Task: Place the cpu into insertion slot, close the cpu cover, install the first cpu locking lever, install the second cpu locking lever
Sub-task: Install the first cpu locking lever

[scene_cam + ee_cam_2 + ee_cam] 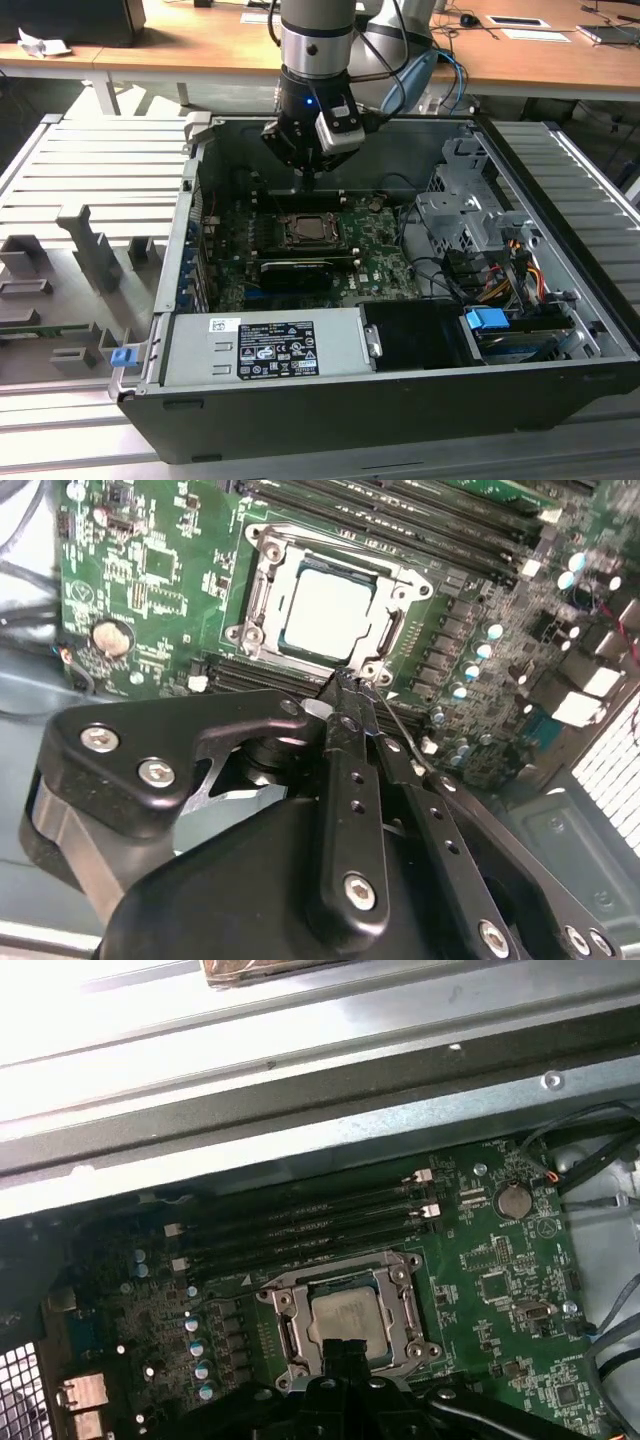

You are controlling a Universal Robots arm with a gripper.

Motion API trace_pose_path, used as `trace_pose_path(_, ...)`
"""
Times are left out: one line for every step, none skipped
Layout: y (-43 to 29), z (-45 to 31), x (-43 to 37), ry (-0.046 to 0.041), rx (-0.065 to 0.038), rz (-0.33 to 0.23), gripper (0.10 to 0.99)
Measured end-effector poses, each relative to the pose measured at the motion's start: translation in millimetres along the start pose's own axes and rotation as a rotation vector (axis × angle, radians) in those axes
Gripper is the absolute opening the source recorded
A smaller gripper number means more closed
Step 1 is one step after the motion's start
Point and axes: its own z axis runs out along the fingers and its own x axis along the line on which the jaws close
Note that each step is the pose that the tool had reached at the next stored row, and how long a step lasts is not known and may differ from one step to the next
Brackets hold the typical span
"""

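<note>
Cpu (325, 615): seated in the insertion slot (262, 580), cover (392, 632) down.
Tool (348, 688): fingers pinched together, holding nothing, tips in the air above the socket, seemingly for lever work.

Arm: silver-grey cylindrical metal wrist segment (317, 35) with a darker band, ending in a black rounded flange carrying one small blue indicator light (309, 101). A white-grey boxy camera module (339, 131) was bolted just beside that light. Blue and black cables (425, 70) looped off the wrist segment, on the exterior view's right of it. Gripper (352, 683): matte black, with broad plastic linkage plates (170, 750) and narrow black finger bars (345, 810) studded with silver socket-head screws and small round holes.
</note>
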Motion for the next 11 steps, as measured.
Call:
trace_pose_path(0.0, 0.0, 0.0, 0.0008, 0.000, -0.022, 0.106)
trace_pose_path(0.0, 0.0, 0.0, 0.0014, 0.000, -0.039, 0.106)
trace_pose_path(0.0, 0.0, 0.0, 0.0025, 0.000, -0.066, 0.106)
trace_pose_path(0.0, 0.0, 0.0, 0.0033, 0.000, -0.088, 0.106)
trace_pose_path(0.0, 0.0, 0.0, 0.0040, 0.000, -0.107, 0.106)
trace_pose_path(0.0, 0.0, 0.0, 0.0053, 0.000, -0.141, 0.106)
trace_pose_path(0.0, 0.0, 0.0, 0.0060, -0.001, -0.159, 0.106)
trace_pose_path(0.0, 0.1, 0.0, 0.0069, -0.001, -0.183, 0.106)
trace_pose_path(0.0, 0.1, 0.0, 0.0078, -0.001, -0.207, 0.106)
trace_pose_path(0.0, 0.1, 0.0, 0.0085, -0.001, -0.225, 0.106)
trace_pose_path(0.0, 0.2, 0.0, 0.0094, -0.001, -0.250, 0.106)
